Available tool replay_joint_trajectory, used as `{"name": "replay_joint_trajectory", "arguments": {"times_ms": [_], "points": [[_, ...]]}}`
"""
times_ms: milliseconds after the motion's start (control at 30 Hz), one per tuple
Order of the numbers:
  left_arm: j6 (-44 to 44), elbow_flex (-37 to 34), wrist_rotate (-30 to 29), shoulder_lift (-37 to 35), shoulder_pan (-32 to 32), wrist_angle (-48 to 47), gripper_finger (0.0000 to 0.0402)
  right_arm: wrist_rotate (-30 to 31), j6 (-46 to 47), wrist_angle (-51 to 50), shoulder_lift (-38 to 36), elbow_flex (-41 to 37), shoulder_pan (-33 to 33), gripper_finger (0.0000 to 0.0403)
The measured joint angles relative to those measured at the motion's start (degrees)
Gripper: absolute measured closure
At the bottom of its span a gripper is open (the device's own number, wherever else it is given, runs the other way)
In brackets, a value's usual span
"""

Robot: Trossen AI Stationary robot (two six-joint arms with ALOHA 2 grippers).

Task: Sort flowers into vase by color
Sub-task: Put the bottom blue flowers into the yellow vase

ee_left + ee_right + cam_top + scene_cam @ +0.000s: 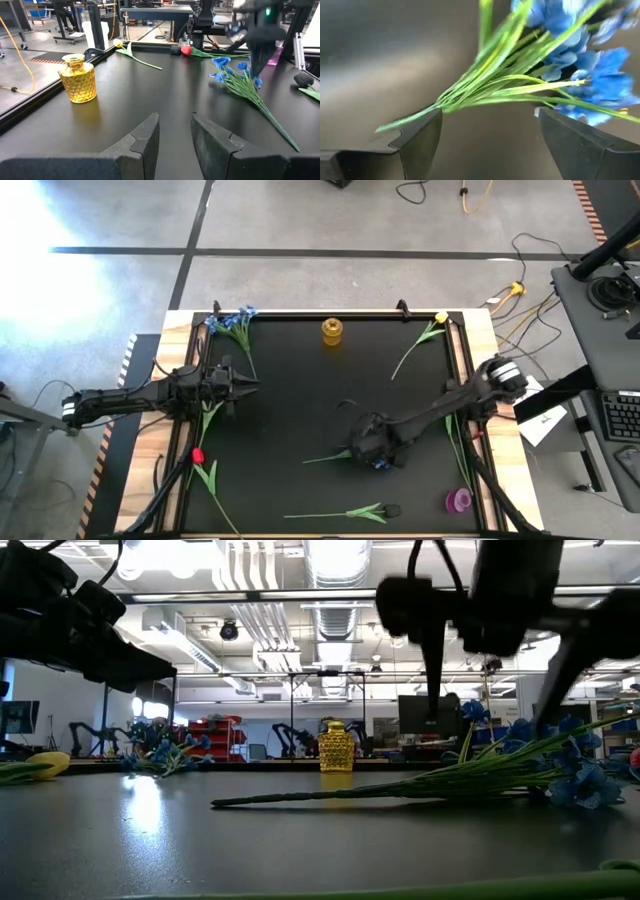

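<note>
Jaws of the right gripper (487, 132) stand wide apart, straddling the blue sprig (560, 65) that lies on the black table (300, 395) near its middle; whether the fingers touch it cannot be told. Thin green stems fan toward bushy blue blossoms. Left gripper (175, 132) waits at the table's left side, fingers slightly parted, holding nothing.

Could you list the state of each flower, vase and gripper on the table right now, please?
Blue sprig: lying flat, between the right gripper's open fingers.
Second blue sprig: lying at the far left corner.
Yellow tulip: lying flat.
Red tulip: lying flat.
Dark tulip: lying flat.
Yellow vase: upright, empty.
Purple vase: upright.
Right gripper: open, lowered.
Left gripper: open, empty.
</note>
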Motion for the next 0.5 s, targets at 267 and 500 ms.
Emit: {"name": "replay_joint_trajectory", "arguments": {"times_ms": [267, 500], "points": [[0.0, 0.0, 0.0, 0.0, 0.0, 0.0, 0.0302, 0.1, 2.0, 4.1, 6.3, 0.5, -1.9, 0.0108], [0.0, 0.0, 0.0, 0.0, 0.0, 0.0, 0.0302, 0.8, -10.7, 0.6, 4.9, 0.1, -8.3, 0.0177]]}}
